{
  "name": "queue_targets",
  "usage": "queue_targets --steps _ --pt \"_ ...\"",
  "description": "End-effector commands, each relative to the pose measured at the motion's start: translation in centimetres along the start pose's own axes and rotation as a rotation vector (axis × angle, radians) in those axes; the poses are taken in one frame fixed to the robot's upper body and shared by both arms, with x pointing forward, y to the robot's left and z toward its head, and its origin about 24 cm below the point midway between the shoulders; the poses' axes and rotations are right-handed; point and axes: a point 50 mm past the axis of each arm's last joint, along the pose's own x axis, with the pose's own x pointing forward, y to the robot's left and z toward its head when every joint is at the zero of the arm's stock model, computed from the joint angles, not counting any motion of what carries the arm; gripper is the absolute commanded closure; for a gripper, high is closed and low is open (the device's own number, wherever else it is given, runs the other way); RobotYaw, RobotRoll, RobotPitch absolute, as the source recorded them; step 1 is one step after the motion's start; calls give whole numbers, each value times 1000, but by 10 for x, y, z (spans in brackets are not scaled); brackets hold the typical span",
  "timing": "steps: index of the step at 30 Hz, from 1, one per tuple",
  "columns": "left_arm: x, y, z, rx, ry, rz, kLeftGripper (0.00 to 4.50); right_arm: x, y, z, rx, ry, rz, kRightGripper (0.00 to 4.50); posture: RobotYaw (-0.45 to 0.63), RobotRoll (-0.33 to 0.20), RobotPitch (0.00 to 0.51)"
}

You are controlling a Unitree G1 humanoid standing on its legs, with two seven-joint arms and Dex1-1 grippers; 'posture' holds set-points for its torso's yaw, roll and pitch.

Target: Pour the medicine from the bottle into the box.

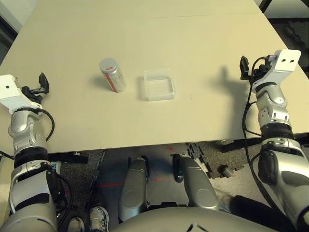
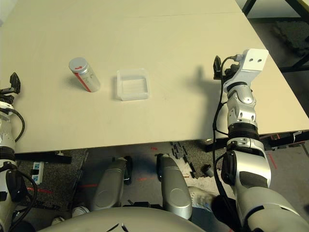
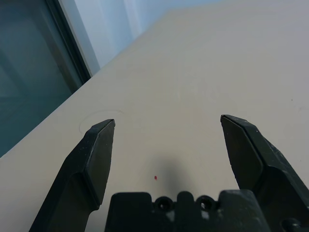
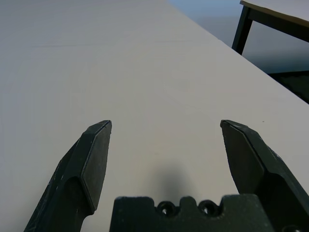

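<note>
So the bottle (image 1: 113,76) is standing upright on the table (image 1: 159,123), silvery-grey with a red band down its side, and it looks like the flat grey cap is on top of it, though I can't swear to that from here. The box (image 1: 159,86), a shallow clear plastic tray, sits near it on the robot's right side, with a bit of bare table between them. I can't make out any pill in the tray or through the bottle, so I'd guess nothing's been poured. What could go wrong? The bottle is narrow and tall for its footprint, so a gripper coming in off-centre could knock it over and send it rolling. If that really is a cap, tipping the bottle with it on gets you nothing, and twisting it off with a loose hold might just spin the whole bottle. Then a tiny pill poured too high or too fast could bounce right over those low walls, and the light tray would probably slide if nudged. As for the fingers, the left gripper (image 3: 168,118) has its pair spread wide with nothing between them, out to the bottle's left and well apart from it. The right gripper (image 4: 166,122) is spread wide and empty too, well off to the right of the box.
</note>
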Motion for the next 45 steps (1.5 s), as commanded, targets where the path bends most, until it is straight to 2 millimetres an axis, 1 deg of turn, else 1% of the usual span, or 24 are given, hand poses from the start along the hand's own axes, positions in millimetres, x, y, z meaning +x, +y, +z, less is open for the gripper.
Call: queue_targets --steps 1,4,7,10,11,13,16,19,20,22,25,30,38,45 --pt "2 4 0 6 19 12 77 -4 -5 -2 -6 4 -10 0 125 0 210" --pt "6 -2 2 3 19 -11 77 -4 -6 0 -8 -3 -9 0 120 0 210" --pt "11 -14 8 2 11 -101 77 -4 -4 5 -20 -8 17 0 112 0 223" --pt "12 -29 12 4 31 -281 77 -5 1 14 -34 -9 84 0 106 0 229" --pt "9 -36 15 11 49 -394 77 -5 3 20 -31 -7 114 0 109 0 232" --pt "2 -45 18 11 80 -538 77 -7 6 30 -24 2 156 0 112 0 232" --pt "-10 -47 28 3 125 -659 77 -9 14 39 -23 23 228 0 132 0 231" --pt "-19 -47 37 45 150 -720 77 -12 24 46 -20 43 297 0 137 0 239" --pt "-21 -44 39 54 156 -727 77 -14 29 48 -18 46 312 0 147 0 247" --pt "-28 -50 43 61 174 -784 77 -16 42 54 -9 64 388 0 148 0 249" --pt "-33 -57 43 60 192 -822 77 -20 57 58 2 89 450 0 144 0 256" --pt "-32 -73 39 45 196 -878 77 -28 77 65 12 135 532 0 114 0 257" --pt "-34 -95 30 21 240 -993 77 -47 96 73 -11 212 677 0 66 0 252" --pt "-37 -98 33 50 261 -1074 77 -56 103 75 -4 219 702 0 53 0 251"
